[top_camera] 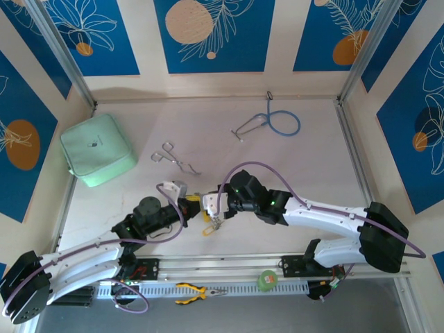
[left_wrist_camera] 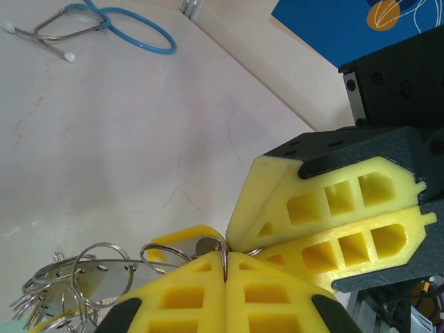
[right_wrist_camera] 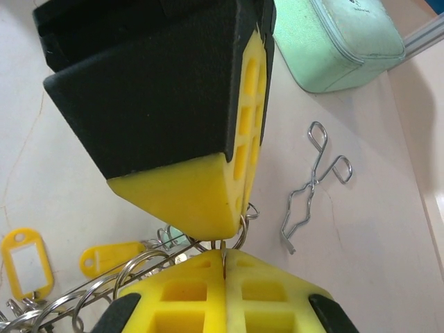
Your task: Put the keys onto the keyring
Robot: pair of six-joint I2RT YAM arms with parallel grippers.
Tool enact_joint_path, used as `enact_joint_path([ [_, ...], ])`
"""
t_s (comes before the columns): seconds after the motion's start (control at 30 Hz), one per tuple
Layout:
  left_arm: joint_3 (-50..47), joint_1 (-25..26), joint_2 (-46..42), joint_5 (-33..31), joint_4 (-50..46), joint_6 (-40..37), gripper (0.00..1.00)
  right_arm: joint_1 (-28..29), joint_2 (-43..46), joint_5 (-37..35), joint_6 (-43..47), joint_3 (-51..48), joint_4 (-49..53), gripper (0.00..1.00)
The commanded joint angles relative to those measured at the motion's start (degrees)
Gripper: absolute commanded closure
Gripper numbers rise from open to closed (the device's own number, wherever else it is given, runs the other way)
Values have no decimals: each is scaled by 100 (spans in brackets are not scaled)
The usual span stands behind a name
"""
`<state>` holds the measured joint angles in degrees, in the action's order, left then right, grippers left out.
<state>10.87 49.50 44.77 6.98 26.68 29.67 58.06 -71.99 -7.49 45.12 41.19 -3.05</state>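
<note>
Mint zip pouch [top_camera: 97, 149] sits far left on the desk [top_camera: 312, 166]. It is zipped shut, so we can't see any contents. Left fingers [left_wrist_camera: 184, 295] and right fingers [right_wrist_camera: 267, 291] meet tip to tip over the near middle of the desk. Both pairs are clenched, each pinching a thin small ring [left_wrist_camera: 223, 251] at its seam; we can't tell if it's one ring or two. The keyring [left_wrist_camera: 104, 262] is just beside the left fingers, seen almost edge-on and fringed with little loops, its lower part cut off by the frame. Keys [right_wrist_camera: 114, 258] with yellow tags are close by it; whether they're attached we can't tell, and the blades are too tiny to make out. From above, the arms cover most of the bunch. Forceps [top_camera: 175, 159] lie just behind the fingers and the stethoscope [top_camera: 274, 123] well back. Pliers [top_camera: 198, 293] and a green tape roll [top_camera: 267, 279] sit by the near rail.
</note>
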Motion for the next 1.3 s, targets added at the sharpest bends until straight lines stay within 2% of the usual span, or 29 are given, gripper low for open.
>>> enact_joint_path([
  [0.0,82,14,23,329,142,-38,100,2,-114,-285,90,23,103,100],
  [0.3,117,8,153,488,244,-180,100,100,-492,-136,47,127,-145,100],
  [0.6,212,-1,109,266,-74,-93,100,-117,337,-258,-106,-307,223,100],
  [0.77,213,-1,137,276,-57,-96,100,-155,680,78,-216,-357,324,100],
  [1.27,222,-1,129,304,-40,-120,100,-50,364,533,-232,-142,227,100],
])
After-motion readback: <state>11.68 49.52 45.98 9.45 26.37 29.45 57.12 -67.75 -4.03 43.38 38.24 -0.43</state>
